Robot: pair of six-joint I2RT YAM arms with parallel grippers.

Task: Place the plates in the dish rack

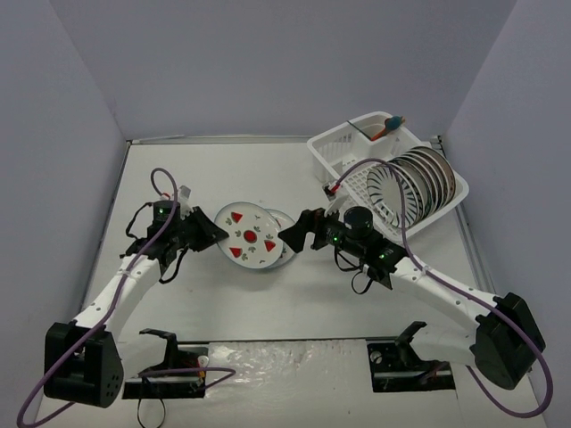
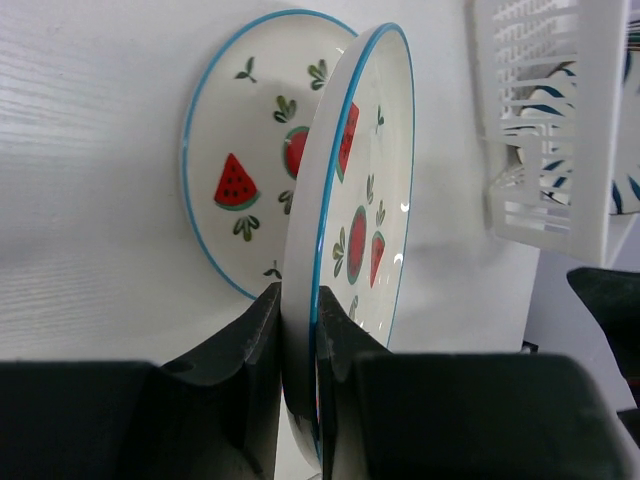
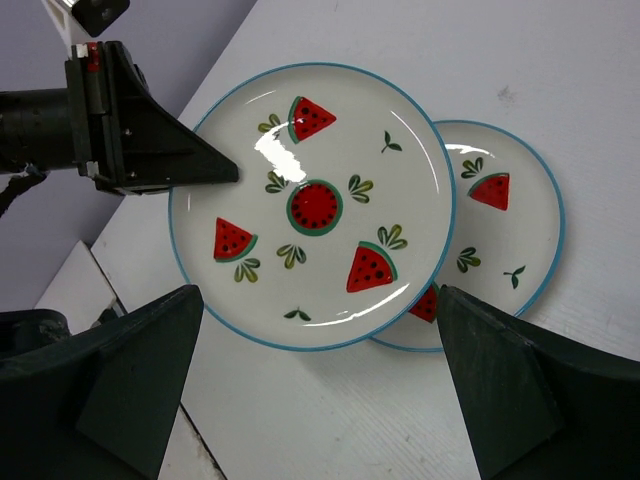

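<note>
Top plate (image 1: 248, 239) pinched at its rim, middle of the table (image 1: 223, 303).
From above: left gripper (image 1: 219, 235) closed on the left rim of the top plate, overlapping a second plate (image 1: 280, 219); right gripper (image 1: 296, 234) just right of both; dish rack (image 1: 330, 147) far right, more plates (image 1: 415, 183) standing on edge inside. Left wrist: fingers (image 2: 240, 345) tight on both faces of the rim, plate tilted up. Right wrist: fingers (image 3: 130, 360) spread wide, holding nothing.
</note>
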